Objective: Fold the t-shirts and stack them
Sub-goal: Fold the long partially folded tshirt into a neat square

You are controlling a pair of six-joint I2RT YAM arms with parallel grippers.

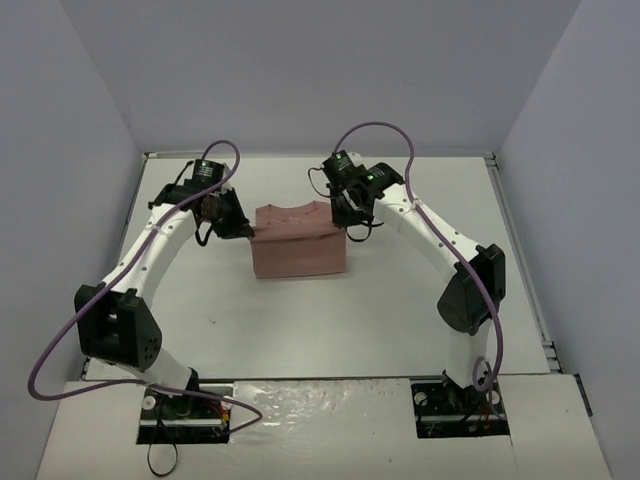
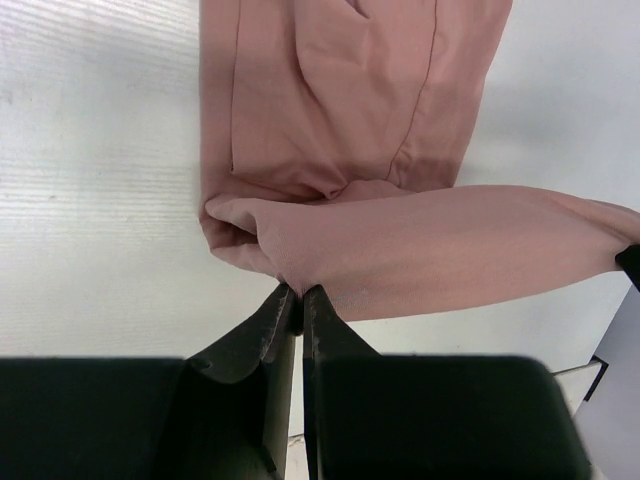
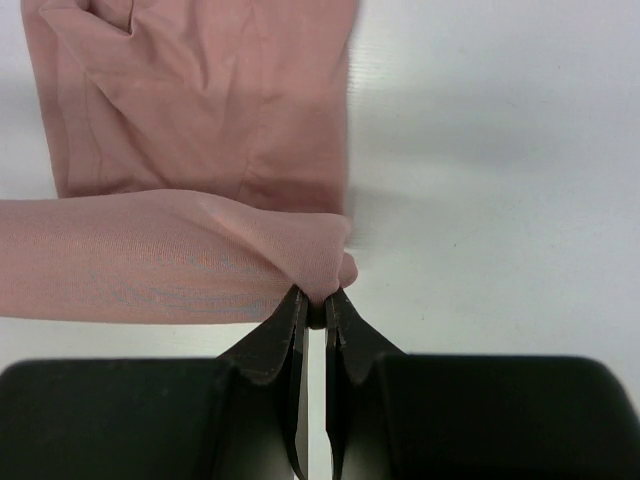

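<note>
No words, labels, brand marks, numbers or signs can be read in any of the three views. The pink t-shirt (image 1: pixel 300 243) turns only plain fabric towards the cameras, and the white desk (image 1: pixel 400 310) beneath it shows nothing legible either.

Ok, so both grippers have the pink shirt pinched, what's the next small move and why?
Probably carry both pinched ends together across the flat part, laying that fold down. The left gripper and right gripper are each shut on one end of a raised, stretched edge of the t-shirt, while the rest lies flat.
</note>
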